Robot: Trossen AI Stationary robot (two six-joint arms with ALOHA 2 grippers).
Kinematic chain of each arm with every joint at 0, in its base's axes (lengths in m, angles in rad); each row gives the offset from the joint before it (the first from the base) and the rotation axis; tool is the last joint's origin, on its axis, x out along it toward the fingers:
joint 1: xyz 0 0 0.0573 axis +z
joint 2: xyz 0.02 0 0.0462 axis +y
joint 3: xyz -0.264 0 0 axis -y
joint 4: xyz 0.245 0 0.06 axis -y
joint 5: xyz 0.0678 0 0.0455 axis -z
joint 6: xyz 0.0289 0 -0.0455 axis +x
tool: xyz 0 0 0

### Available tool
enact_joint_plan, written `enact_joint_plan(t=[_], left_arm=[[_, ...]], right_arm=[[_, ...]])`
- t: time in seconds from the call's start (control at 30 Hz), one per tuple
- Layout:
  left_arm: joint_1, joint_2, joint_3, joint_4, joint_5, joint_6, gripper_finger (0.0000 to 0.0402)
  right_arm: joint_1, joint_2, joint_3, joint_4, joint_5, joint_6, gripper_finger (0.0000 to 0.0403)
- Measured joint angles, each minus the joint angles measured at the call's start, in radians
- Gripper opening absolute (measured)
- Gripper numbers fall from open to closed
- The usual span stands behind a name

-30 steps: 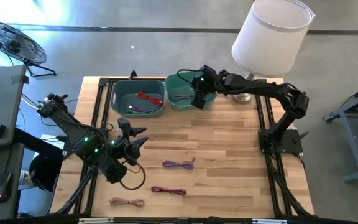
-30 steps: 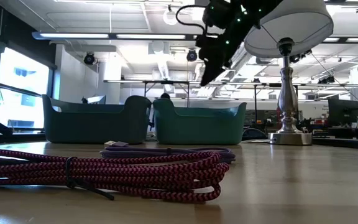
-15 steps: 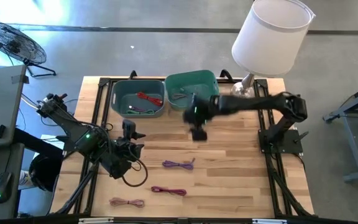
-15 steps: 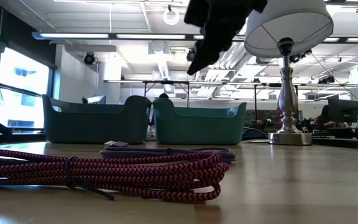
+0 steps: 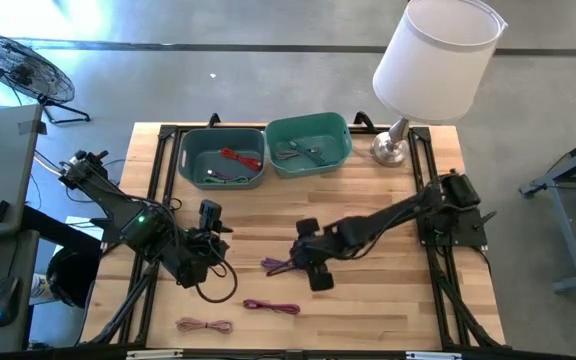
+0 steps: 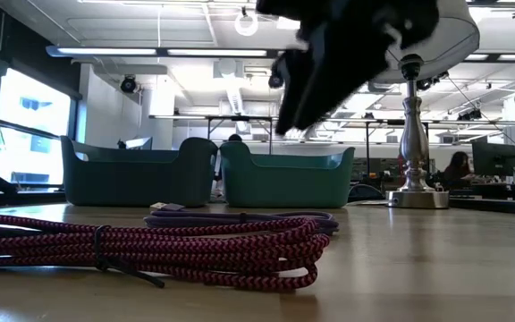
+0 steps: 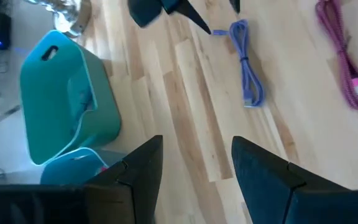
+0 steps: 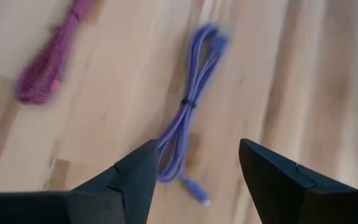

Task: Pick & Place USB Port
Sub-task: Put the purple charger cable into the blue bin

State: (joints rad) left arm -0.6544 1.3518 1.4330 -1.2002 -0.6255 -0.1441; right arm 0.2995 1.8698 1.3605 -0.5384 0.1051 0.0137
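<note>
A purple USB cable (image 5: 286, 264), bundled, lies flat on the wood table near its middle. My right gripper (image 5: 306, 255) is open and hovers just above it, touching nothing. In the right wrist view the cable (image 8: 188, 137) lies between and beyond the two fingers, with my right gripper (image 8: 196, 149) over it. In the low view the gripper (image 6: 329, 63) hangs above the cable (image 6: 240, 217). My left gripper (image 5: 210, 222) is open and empty, left of the cable, and waits above the table. Its wrist view shows my left gripper (image 7: 194, 158) and the purple cable (image 7: 247, 65).
A magenta cable (image 5: 271, 307) and a tan cable (image 5: 204, 325) lie near the table's near edge. A blue-grey bin (image 5: 186, 160) and a green bin (image 5: 340, 140), both with cables inside, stand at the far edge. A lamp (image 5: 436, 60) stands at the far right.
My right gripper has swung from over the green bin toward the table's near edge and down, and now hangs over the purple cable. The cables have stayed where they were.
</note>
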Motion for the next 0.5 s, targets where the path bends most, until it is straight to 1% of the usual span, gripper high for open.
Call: enact_joint_plan(t=[0.1,0.2,0.37,0.5], left_arm=[[0.0,0.0,0.0,0.0,0.036,-0.004,0.0185],[0.0,0.0,0.0,0.001,0.052,-0.026,0.0185],[0.0,0.0,0.0,0.002,0.09,-0.054,0.0185],[0.0,0.0,0.0,0.002,0.101,-0.072,0.0185]], right_arm=[[0.004,0.067,0.0,0.029,-0.007,0.029,0.0214],[0.004,0.115,0.0,0.05,-0.006,0.031,0.0214],[-0.015,0.163,0.0,0.052,-0.01,0.073,0.0213],[-0.034,0.188,0.002,0.057,-0.049,0.108,0.021]])
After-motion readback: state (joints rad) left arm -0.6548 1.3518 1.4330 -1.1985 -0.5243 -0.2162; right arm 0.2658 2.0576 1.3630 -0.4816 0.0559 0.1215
